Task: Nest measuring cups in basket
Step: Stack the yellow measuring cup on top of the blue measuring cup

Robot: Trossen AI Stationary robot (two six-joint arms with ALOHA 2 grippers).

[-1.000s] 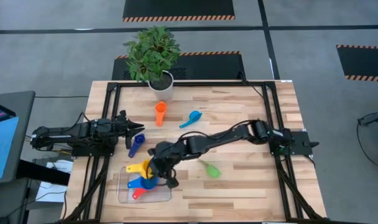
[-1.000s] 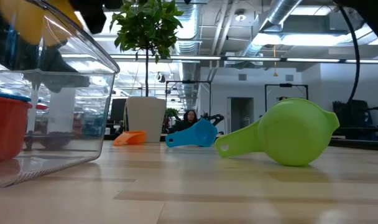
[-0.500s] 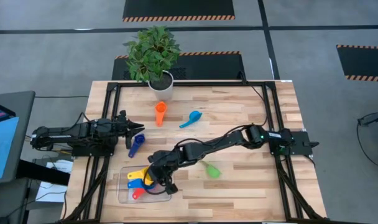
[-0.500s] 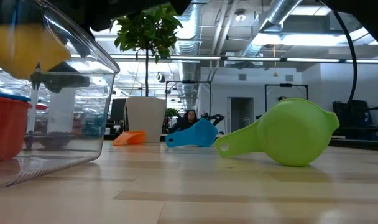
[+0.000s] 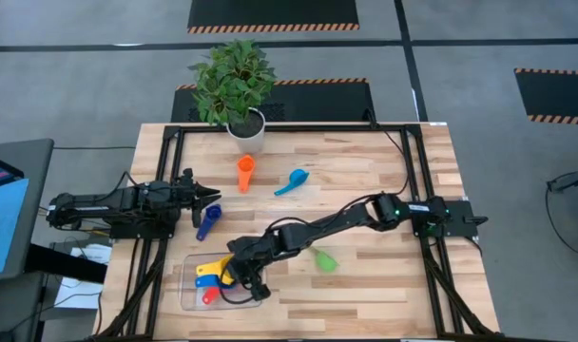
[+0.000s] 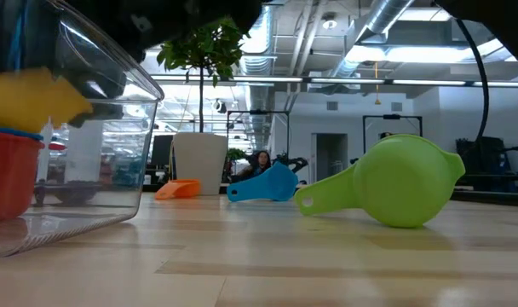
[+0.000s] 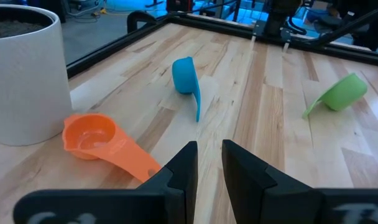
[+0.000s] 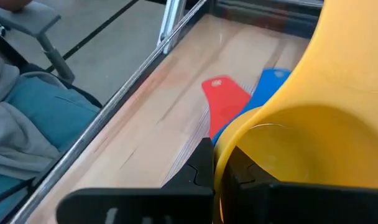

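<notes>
The clear basket (image 5: 253, 302) sits near the table's front left. Inside it a blue cup (image 5: 207, 281) and a red cup (image 5: 210, 296) lie together. My right gripper (image 5: 235, 276) reaches into the basket, shut on the yellow cup (image 5: 211, 268). In the low view the yellow cup (image 6: 33, 98) hangs right over the blue rim (image 6: 12, 130) and the red cup (image 6: 8, 175). Lying on the wood are the green cup (image 5: 321, 258), the light blue cup (image 5: 291, 181), the orange cup (image 5: 245, 173) and the dark blue cup (image 5: 206, 223). My left gripper (image 5: 213, 198) waits at the left, slightly open and holding nothing. My right gripper pinches the yellow cup's bowl wall at its rim (image 8: 225, 155), one finger (image 8: 198, 171) outside the bowl and one inside. It comes slanting down from the table's right side. The cup's handle (image 8: 338, 68) points away from the fingers; whether the cup touches the blue cup I cannot tell.
A white pot (image 5: 248, 128) with a green plant stands at the table's far edge. A black frame (image 5: 403, 142) runs around the tabletop. Bare wood lies between the green cup and the right edge.
My right gripper has come down toward the table's near left corner, carrying the yellow cup from above the basket's rim down inside its walls, right over the blue and red cups. It has stayed shut on the cup.
</notes>
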